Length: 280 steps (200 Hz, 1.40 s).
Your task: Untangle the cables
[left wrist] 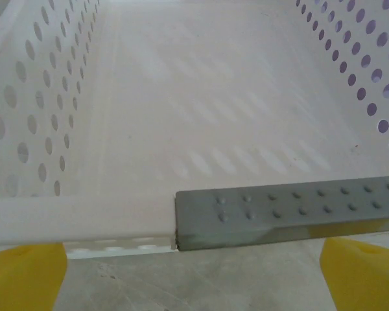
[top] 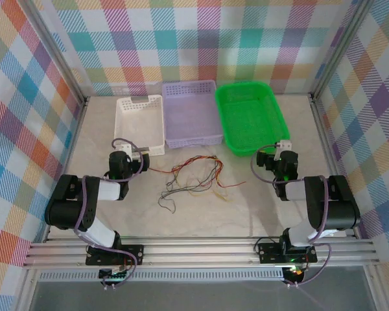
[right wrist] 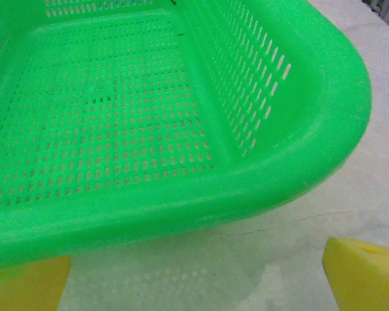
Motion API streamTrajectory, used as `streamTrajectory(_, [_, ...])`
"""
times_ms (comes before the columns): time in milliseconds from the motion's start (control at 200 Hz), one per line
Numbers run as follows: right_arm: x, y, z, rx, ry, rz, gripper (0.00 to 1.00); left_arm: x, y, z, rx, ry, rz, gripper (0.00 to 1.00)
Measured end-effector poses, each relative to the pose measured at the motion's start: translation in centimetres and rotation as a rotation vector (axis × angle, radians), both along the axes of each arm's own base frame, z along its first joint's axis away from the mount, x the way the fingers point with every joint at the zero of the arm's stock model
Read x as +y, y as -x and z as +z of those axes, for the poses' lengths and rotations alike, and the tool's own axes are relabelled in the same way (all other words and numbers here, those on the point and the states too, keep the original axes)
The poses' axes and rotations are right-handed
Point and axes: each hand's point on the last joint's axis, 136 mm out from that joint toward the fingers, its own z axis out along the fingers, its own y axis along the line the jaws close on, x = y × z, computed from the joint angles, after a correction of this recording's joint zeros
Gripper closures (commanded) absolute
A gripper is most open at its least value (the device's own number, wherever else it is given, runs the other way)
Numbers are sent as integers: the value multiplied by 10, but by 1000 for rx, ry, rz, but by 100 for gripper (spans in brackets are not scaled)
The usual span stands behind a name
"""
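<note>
The tangled cables lay on the tabletop between the two arms, just in front of the purple basket. The left jaws stood wide and empty, facing the white basket; the right jaws stood wide and empty, facing the green basket

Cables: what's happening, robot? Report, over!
Left gripper open, empty, facing white basket. Right gripper open, empty, by green basket. Cables tangled on table, untouched. Nothing blocking them.
</note>
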Motion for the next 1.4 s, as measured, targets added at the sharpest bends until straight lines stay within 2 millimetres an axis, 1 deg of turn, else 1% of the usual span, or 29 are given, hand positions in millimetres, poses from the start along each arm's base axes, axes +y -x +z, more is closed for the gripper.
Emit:
streamTrajectory(800, [0,0,0,0,0,0,0,0,0,0,0,0,0,0])
streamTrajectory(915, [0,1,4,-10,2,3,0,0,0,0,0,0,0,0])
streamTrajectory(1000, [1,5,17,-46,11,-2,0,0,0,0,0,0,1,0])
streamTrajectory(1090, [3,11,41,-103,12,-3,0,0,0,0,0,0,0,0])
streamTrajectory(1095, [3,12,45,-112,11,-2,0,0,0,0,0,0,0,0])
streamTrajectory(1155, [5,15,60,-147,4,5,0,0,0,0,0,0,0,0])
streamTrajectory(1170, [6,16,67,-165,1,9,0,0,0,0,0,0,0,0])
streamTrajectory(1230, [10,21,82,-192,-11,26,0,0,0,0,0,0,0,0])
streamTrajectory(1400, [17,39,111,-226,-61,55,0,0,0,0,0,0,0,0])
